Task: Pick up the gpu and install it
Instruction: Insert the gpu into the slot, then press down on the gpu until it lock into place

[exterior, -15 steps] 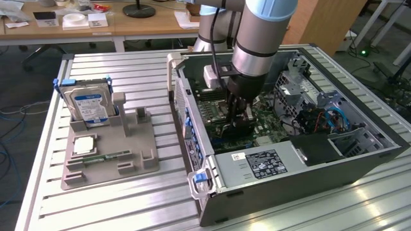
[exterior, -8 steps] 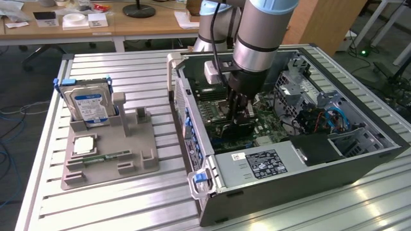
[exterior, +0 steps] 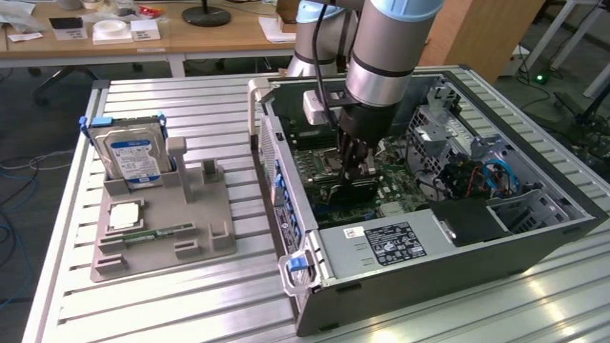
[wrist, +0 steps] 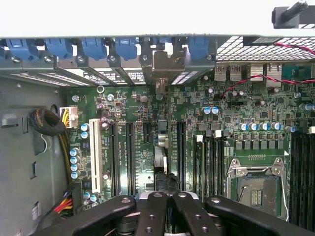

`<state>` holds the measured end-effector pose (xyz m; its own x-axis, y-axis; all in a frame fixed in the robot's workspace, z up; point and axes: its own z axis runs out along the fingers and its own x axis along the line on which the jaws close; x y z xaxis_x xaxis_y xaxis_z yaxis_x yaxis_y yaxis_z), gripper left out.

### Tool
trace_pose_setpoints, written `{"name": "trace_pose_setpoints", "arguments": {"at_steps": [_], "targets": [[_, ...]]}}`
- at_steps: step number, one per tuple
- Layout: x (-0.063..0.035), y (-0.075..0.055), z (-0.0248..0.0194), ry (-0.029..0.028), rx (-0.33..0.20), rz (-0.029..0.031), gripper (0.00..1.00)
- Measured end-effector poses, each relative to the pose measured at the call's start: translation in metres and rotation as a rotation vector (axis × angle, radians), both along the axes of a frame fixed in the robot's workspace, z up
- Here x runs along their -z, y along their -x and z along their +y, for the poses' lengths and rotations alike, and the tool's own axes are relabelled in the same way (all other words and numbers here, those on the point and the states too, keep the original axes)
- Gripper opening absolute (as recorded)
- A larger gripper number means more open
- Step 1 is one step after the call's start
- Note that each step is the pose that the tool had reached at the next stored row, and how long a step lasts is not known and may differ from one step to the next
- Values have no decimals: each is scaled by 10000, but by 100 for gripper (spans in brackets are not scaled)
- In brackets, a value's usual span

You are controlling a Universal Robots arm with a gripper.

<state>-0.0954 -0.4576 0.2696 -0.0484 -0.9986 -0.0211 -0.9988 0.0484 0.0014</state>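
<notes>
Exterior view: robot gripper [exterior: 356, 175], fingers clenched on the upright green gpu [wrist: 165, 147], reaches down inside the open computer case [exterior: 448, 250], over the motherboard [wrist: 138, 123].

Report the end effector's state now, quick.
End effector: shut, down inside the open computer case over the motherboard; whether it holds the gpu cannot be told.

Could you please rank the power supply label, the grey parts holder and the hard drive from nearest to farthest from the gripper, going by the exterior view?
Measured from the gripper, down inside the computer case:
1. Power supply label, inside the case, nearer the camera.
2. Grey parts holder, outside the case, toward the exterior view's left.
3. Hard drive, upright at the holder's far left corner.
</notes>
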Motion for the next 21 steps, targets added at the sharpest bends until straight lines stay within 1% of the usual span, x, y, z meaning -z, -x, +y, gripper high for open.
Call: {"name": "trace_pose_setpoints", "arguments": {"at_steps": [17, 19, 21], "targets": [[0, 0, 0, 0, -1, 0, 10], [-1, 16, -2, 3, -2, 1, 10], [-1, 67, -6, 1, -1, 1, 10]]}}
